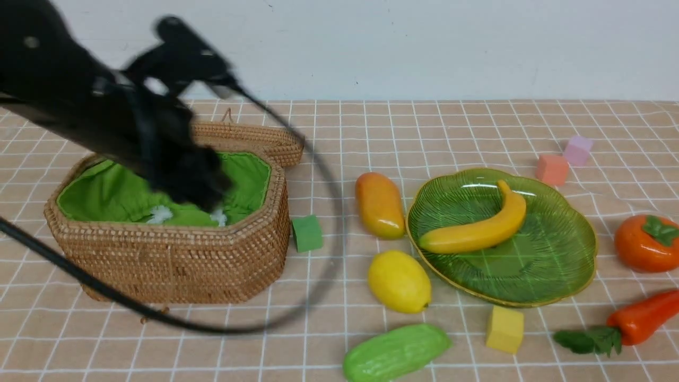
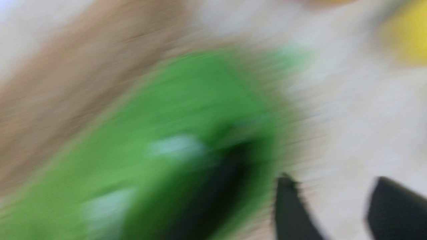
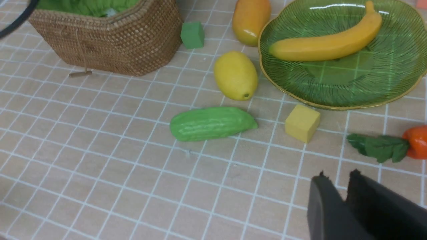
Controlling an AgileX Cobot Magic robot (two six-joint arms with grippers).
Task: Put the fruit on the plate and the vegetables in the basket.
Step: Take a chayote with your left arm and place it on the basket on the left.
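Left claw (image 2: 330, 181) is open, above the basket (image 1: 175, 265), with a blurry dark thing (image 2: 217, 186) near it. Right claw (image 3: 337, 176) is open a little.

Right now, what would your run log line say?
left pincer: open, over basket | banana on plate | mango, lemon, cucumber on table

The front camera looks forward from the robot's side, down across the white-gridded tan desk (image 1: 318, 339) to a pale wall (image 1: 371, 48); the left wrist camera looks down close over the green-lined woven brown wicker basket (image 1: 175, 265), its view blurred; the right wrist camera faces the desk from above, farther off, sharing the basket and the ribbed green glass plate (image 1: 551, 265) with the front view
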